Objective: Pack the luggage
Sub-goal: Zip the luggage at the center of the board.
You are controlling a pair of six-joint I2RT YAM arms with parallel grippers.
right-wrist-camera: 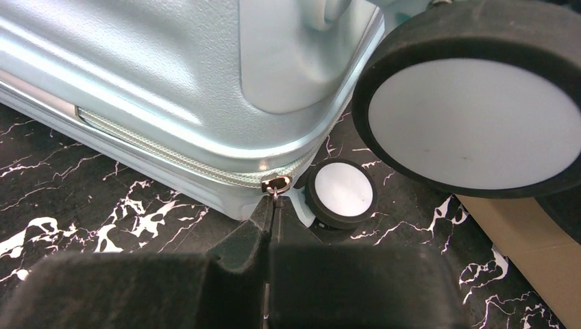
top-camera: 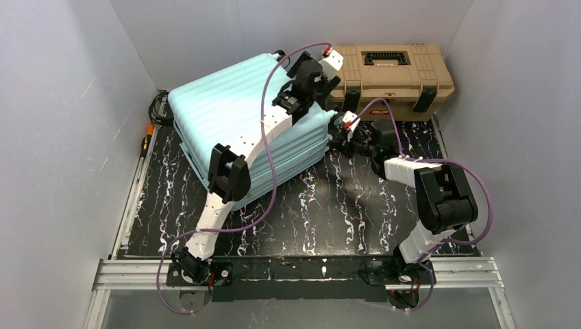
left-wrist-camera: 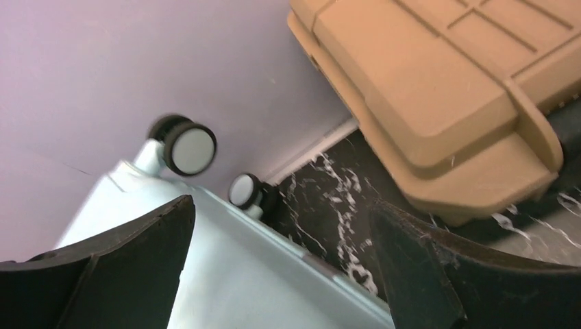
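Toolbox [top-camera: 397, 79] just behind luggage [top-camera: 216, 103]

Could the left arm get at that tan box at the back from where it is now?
Probably yes. The left gripper hangs open above the wheeled end of the luggage, and the tan box sits close beyond it with nothing between.

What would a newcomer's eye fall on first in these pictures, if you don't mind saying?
The mint-blue luggage lies lid down and askew on the left back of the black marbled table, the left arm stretched over it, the left end effector open by the wheels. At the wheeled corner the right end effector is shut on the zipper pull. A tan toolbox sits behind, to the right.
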